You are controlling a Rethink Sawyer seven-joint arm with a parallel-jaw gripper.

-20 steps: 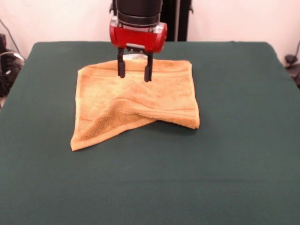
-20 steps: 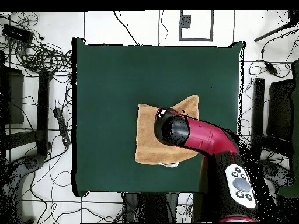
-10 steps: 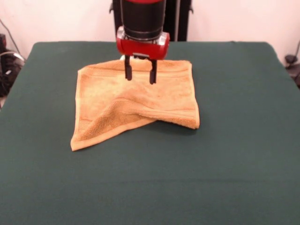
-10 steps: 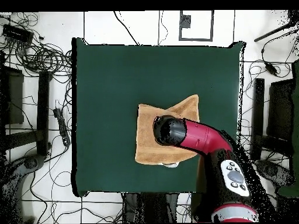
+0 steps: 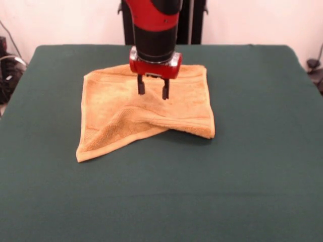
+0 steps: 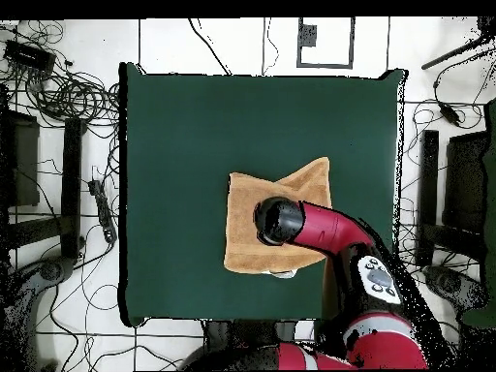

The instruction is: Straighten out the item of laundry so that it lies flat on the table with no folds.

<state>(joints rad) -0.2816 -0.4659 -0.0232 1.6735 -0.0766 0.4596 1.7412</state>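
I see the golden-orange towel lying mid-bench on the dark green bench, mostly spread. 1 near corner is folded over onto the cloth, leaving a raised diagonal crease and a slanted near edge.

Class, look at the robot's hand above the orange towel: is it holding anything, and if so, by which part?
Nothing is held. The hand is open, its fingers apart over the towel, closed on no cloth. The towel lies on the table with one corner folded over.

The towel is nubby matt terry cloth, the table matt felt-like cloth, the arm glossy.
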